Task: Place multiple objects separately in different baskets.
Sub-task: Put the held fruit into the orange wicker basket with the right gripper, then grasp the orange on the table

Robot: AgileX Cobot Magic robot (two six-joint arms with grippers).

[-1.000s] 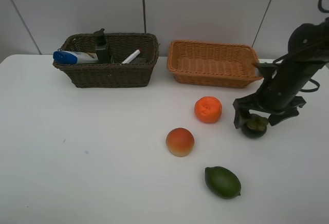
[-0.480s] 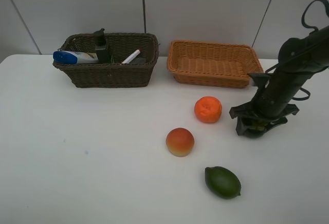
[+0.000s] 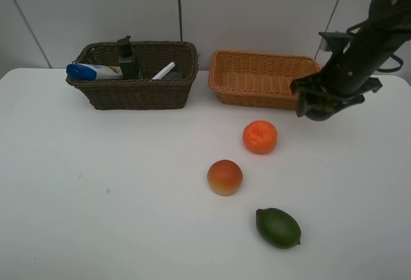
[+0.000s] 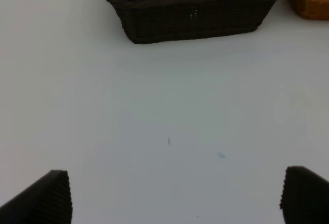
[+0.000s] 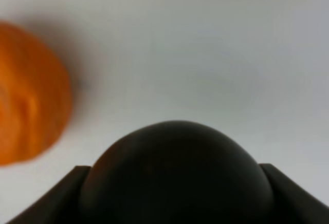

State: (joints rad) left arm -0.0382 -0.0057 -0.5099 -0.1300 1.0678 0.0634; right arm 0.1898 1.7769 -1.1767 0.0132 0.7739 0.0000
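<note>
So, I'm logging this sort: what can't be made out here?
- Mangosteen: right wrist view, blurred dark dome; high view, mostly hidden by right gripper.
- Orange: right wrist view, blurred, cut off by edge.
- Floor of dark basket: high view, hidden by its front wall.

From the high camera I see a bright, evenly lit scene, with soft light coming from above. The white table (image 3: 96, 196) shows no glare and looks slightly greyer toward its near edge. The peach (image 3: 225, 177), orange (image 3: 260, 137) and green lime (image 3: 278, 227) cast small, soft-edged shadows close beneath them. The dark brown basket (image 3: 135, 94) is sharp outside but murky inside. My left wrist picture is duller, with a cool grey-blue cast on the table. In it the fingertips (image 4: 43, 198) of the left gripper (image 4: 174, 197) are near-black, with little detail. My right wrist picture is badly out of focus: the mangosteen (image 5: 176, 178) is a smooth dark blob, and the orange beside it is a smear.
</note>
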